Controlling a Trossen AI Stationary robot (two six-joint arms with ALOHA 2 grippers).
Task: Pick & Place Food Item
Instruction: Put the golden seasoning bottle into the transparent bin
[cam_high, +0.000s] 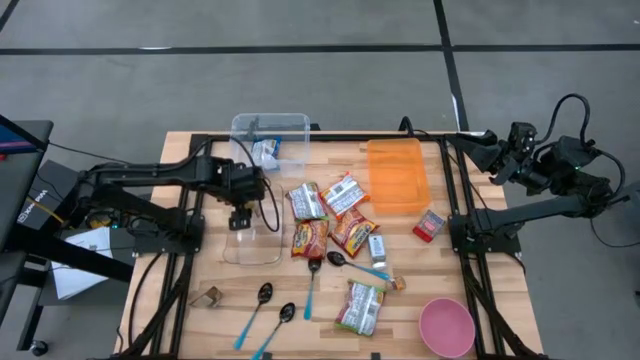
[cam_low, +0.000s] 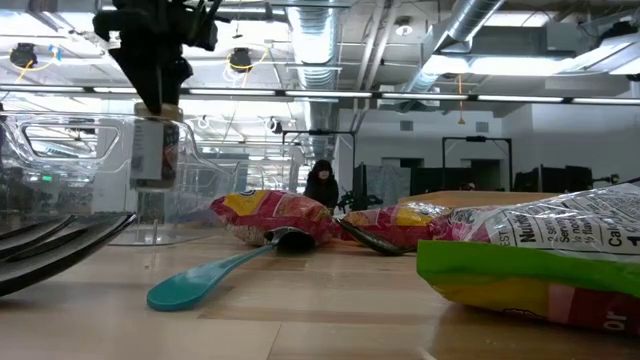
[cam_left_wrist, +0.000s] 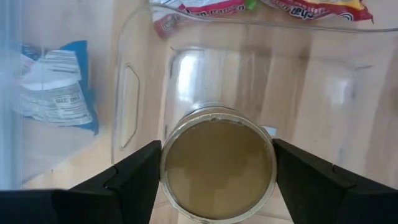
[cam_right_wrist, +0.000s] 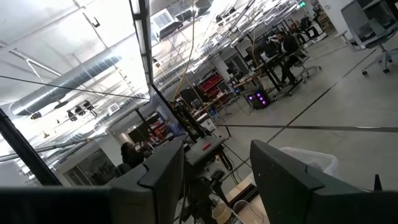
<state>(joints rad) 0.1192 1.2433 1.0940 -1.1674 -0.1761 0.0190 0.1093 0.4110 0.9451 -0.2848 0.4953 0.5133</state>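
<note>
A round can with a tan end (cam_left_wrist: 217, 165) sits between the fingers of my left gripper (cam_left_wrist: 216, 149), which is shut on it. In the low view the can (cam_low: 152, 150) hangs below the gripper, above the table. Under it stands a clear plastic bin (cam_high: 252, 245), on the wood at the table's left. A clear bin (cam_high: 270, 140) at the far edge holds a blue-and-white packet (cam_left_wrist: 56, 87). My right gripper (cam_right_wrist: 217, 155) is raised off the table's right edge, open and empty, facing the room. My left gripper pinches the can's round side wall (cam_left_wrist: 169, 168) between its two fingers, one on each opposite side. The fingers come from above, pointing steeply down. The can hangs upright below them (cam_low: 150, 125), lifted clear of the table, over the clear bin.
Several snack packets (cam_high: 325, 215) lie mid-table, with an orange lid (cam_high: 397, 175) behind them and a small red packet (cam_high: 430, 225). Spoons (cam_high: 262, 300) and a teal-handled spoon (cam_low: 215, 275) lie near the front. A pink bowl (cam_high: 446, 327) sits front right. A person (cam_low: 321, 185) stands far behind.
</note>
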